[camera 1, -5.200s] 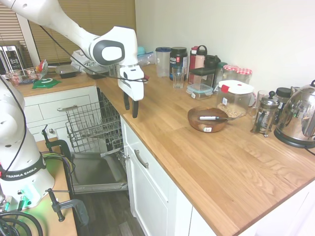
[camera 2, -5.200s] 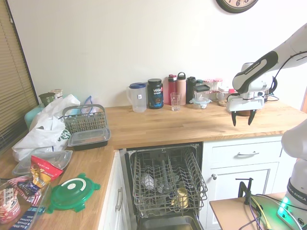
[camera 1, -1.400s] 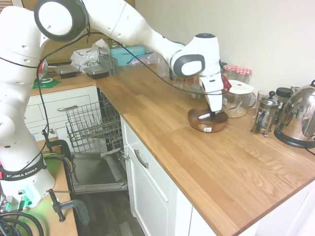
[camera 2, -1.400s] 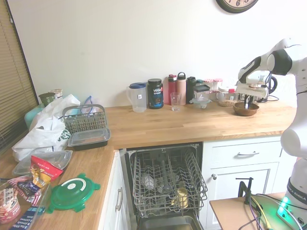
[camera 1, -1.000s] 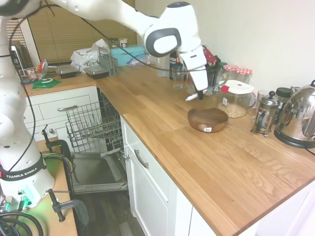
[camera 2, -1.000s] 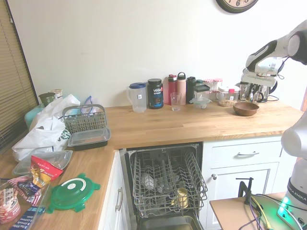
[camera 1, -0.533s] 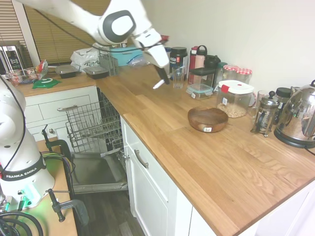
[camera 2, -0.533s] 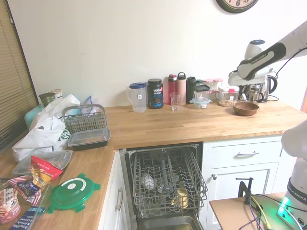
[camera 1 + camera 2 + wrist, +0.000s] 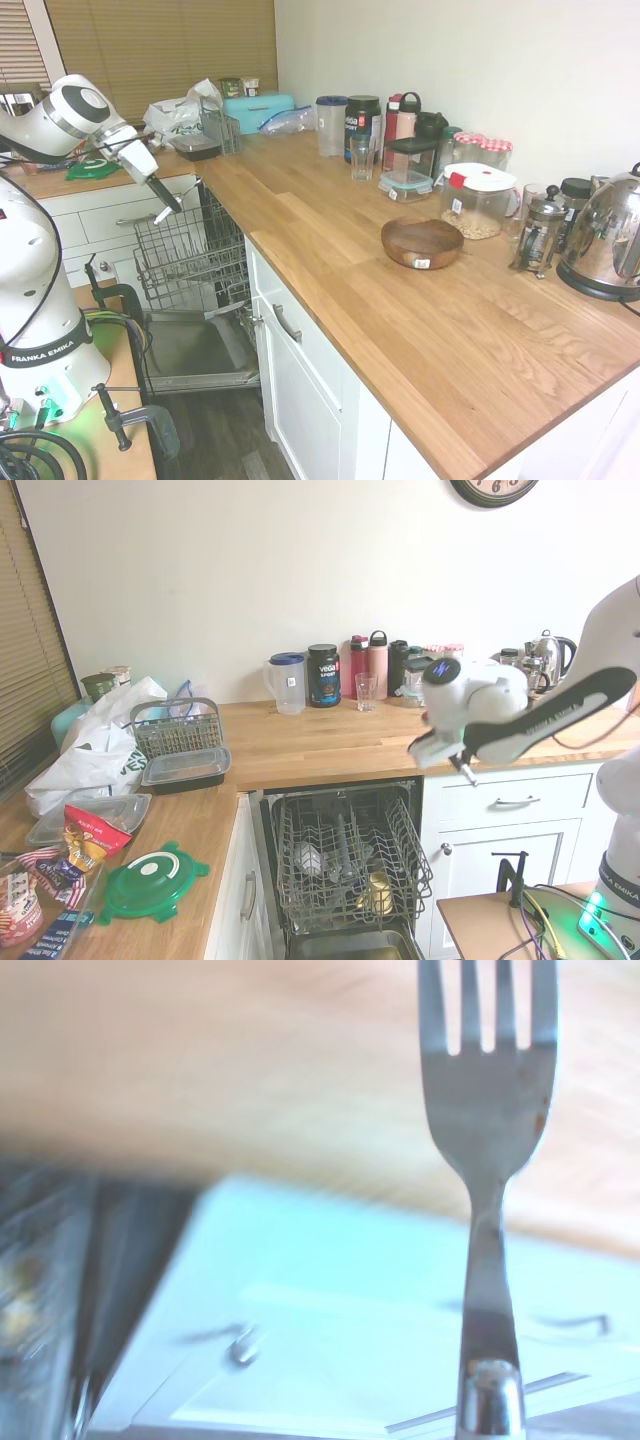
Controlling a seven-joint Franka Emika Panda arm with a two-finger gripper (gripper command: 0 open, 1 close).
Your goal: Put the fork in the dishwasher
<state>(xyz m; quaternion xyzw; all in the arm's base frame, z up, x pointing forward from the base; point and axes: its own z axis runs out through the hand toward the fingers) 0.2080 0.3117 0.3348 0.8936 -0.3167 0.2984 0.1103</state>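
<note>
Gripper [image 9: 172, 204] clamped on the fork [image 9: 165, 210], carried tines-out beside the open dishwasher [image 9: 190, 255] wire rack, at 9 o'clock in the first exterior view, likely lining up a drop. Further off at 3 o'clock, the wooden bowl [image 9: 421, 243] sits on the worktop [image 9: 400, 310].

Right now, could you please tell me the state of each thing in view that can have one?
Fork: held by the gripper, off the counter, beside the rack.
Dishwasher: door down, rack pulled out, some items inside.
Wooden bowl: upright on the counter, empty.
Green lid: lying flat on the counter.
</note>
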